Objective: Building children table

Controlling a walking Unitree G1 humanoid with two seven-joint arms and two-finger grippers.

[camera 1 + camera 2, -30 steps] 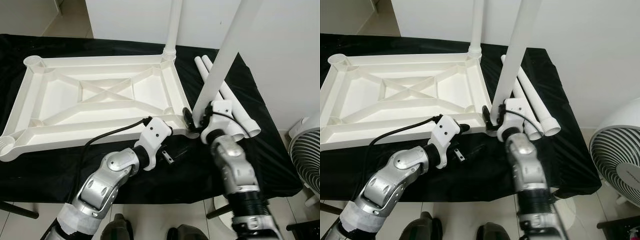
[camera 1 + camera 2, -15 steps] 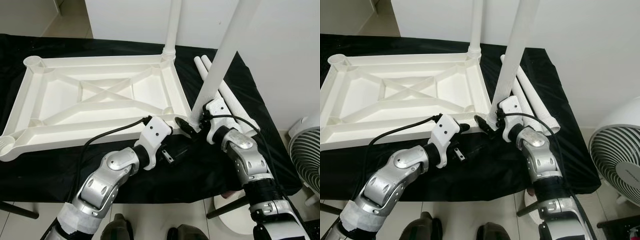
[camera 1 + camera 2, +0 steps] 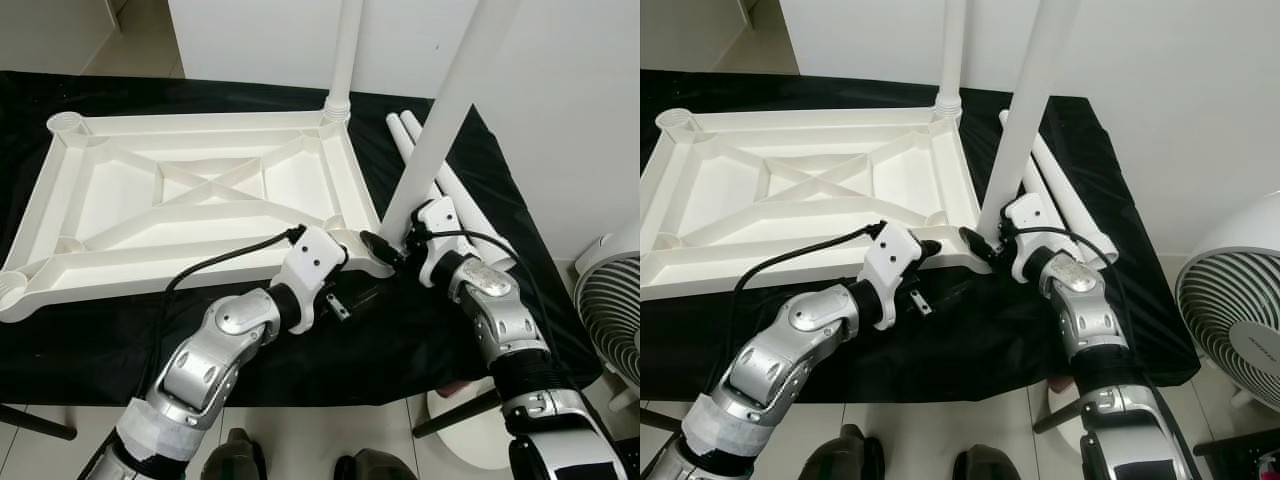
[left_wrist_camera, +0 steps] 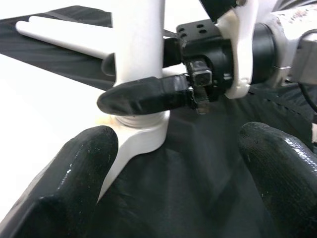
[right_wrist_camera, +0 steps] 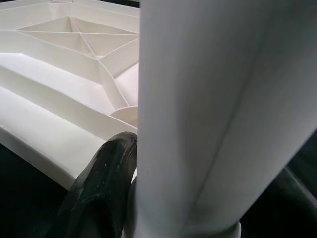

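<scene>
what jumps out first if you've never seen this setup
The big white tabletop lying upside down on a black cloth, ribs up, with one leg already standing in its far right corner. Next, the right gripper shut on a second leg, tilted, at the near right corner. The left gripper waits open just in front of it, and two spare legs lie to the right.

Bright, even indoor light — head views sharp, shadows soft; both wrist views show near parts fairly clearly.
</scene>
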